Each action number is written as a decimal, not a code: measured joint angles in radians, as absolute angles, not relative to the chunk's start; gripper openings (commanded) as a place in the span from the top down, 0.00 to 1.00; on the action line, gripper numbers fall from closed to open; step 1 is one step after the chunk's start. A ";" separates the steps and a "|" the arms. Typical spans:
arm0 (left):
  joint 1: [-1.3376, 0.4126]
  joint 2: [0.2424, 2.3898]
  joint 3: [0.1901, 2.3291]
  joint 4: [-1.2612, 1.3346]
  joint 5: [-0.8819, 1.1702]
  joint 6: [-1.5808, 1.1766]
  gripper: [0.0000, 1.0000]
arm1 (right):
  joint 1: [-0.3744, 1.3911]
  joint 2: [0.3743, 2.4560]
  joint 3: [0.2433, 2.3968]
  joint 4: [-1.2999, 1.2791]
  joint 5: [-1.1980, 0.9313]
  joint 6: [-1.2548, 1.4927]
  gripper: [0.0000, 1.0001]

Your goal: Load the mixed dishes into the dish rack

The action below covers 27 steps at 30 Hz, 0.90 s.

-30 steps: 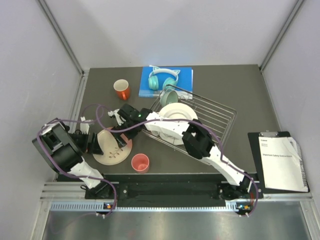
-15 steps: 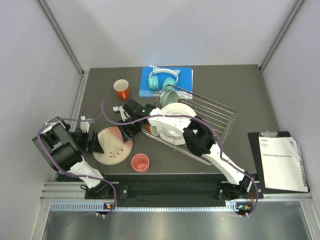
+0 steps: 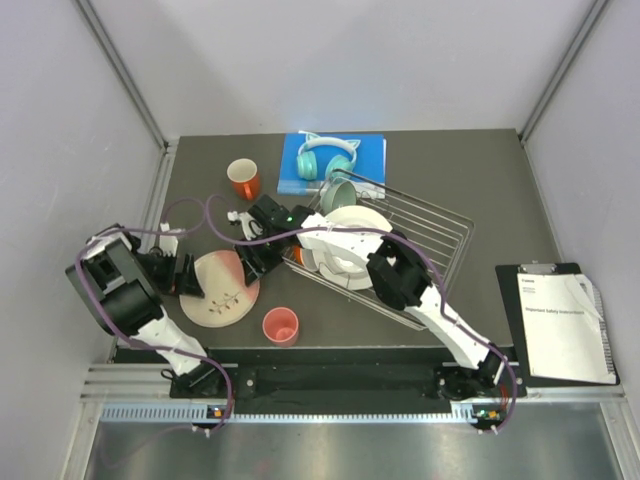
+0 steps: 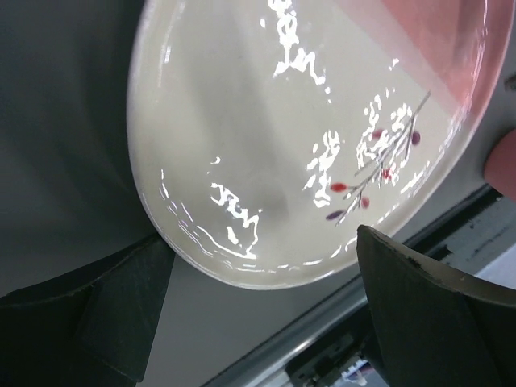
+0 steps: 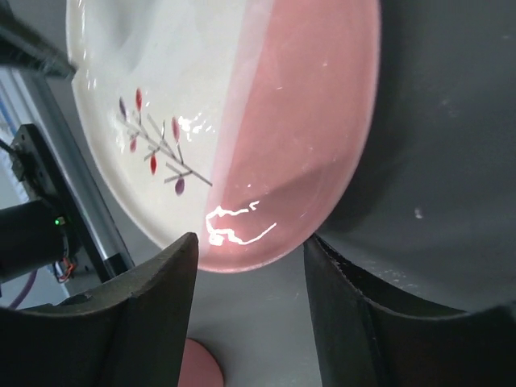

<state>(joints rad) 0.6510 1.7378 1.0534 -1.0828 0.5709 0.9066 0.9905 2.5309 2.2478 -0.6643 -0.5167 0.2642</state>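
The large pink-and-cream plate (image 3: 222, 290) lies on the table left of the dish rack (image 3: 430, 232). My left gripper (image 3: 186, 281) is open at the plate's left rim; the cream rim (image 4: 266, 161) sits just ahead of its jaws (image 4: 266, 322). My right gripper (image 3: 256, 259) is partly open at the plate's right, pink rim (image 5: 290, 145), with the rim just ahead of its jaws (image 5: 250, 298). White plates (image 3: 350, 240) and the mint green bowl (image 3: 337, 193) stand in the rack. The orange cup (image 3: 243, 178) and the coral pink cup (image 3: 281, 325) stand on the table.
Teal cat-ear headphones (image 3: 325, 155) lie on a blue book (image 3: 370, 152) behind the rack. A clipboard with paper (image 3: 560, 320) lies at the right edge. The coral cup's rim (image 5: 197, 367) shows just below my right fingers. Walls close in the left and right sides.
My right gripper has partly closed at the plate's right rim. My left gripper has moved up against the plate's left rim. The plate has shifted slightly.
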 measured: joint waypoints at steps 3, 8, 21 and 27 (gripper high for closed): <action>0.630 1.752 1.085 -1.035 0.579 0.899 0.01 | 0.991 2.531 2.248 -0.665 -0.549 0.265 0.50; 0.595 1.761 1.107 -0.933 0.609 0.893 0.10 | 1.002 2.531 2.247 -0.667 -0.606 0.274 0.65; 0.529 1.846 1.125 -0.985 0.770 0.966 0.87 | 1.044 2.531 2.254 -0.522 -0.693 0.312 0.70; 0.510 1.905 1.125 -1.091 0.823 0.975 0.82 | 1.016 2.531 2.254 -0.452 -0.643 0.326 0.00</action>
<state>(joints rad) 0.5098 1.9053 1.1252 -1.0912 0.8230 0.9752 1.0161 2.5309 2.2539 -0.4522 -0.6426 0.3260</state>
